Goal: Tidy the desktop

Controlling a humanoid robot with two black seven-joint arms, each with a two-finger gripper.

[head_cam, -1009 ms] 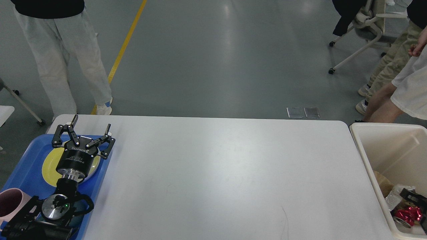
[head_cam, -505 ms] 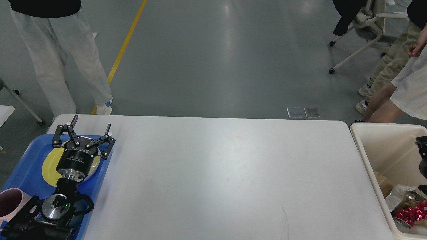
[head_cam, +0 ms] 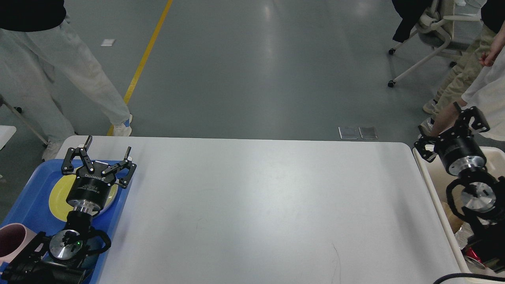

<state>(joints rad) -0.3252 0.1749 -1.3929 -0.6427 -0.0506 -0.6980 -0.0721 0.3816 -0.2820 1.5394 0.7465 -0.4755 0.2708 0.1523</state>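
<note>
Desktop [head_cam: 256,205] lies bare between tray [head_cam: 27,197] and bin [head_cam: 430,177]; left gripper [head_cam: 105,148] spread wide, empty, above plate [head_cam: 59,195]; right gripper [head_cam: 444,124] apparently open, empty; descent risks striking plate or bin rim.

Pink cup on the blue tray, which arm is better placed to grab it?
Left. The left gripper is open over the blue tray holding the pink cup; the right gripper is across the desktop, above the cream bin.

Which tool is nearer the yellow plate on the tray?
Left. The left tool hangs open directly above the yellow plate in the blue tray; the right tool is across the table, over the cream bin.
</note>
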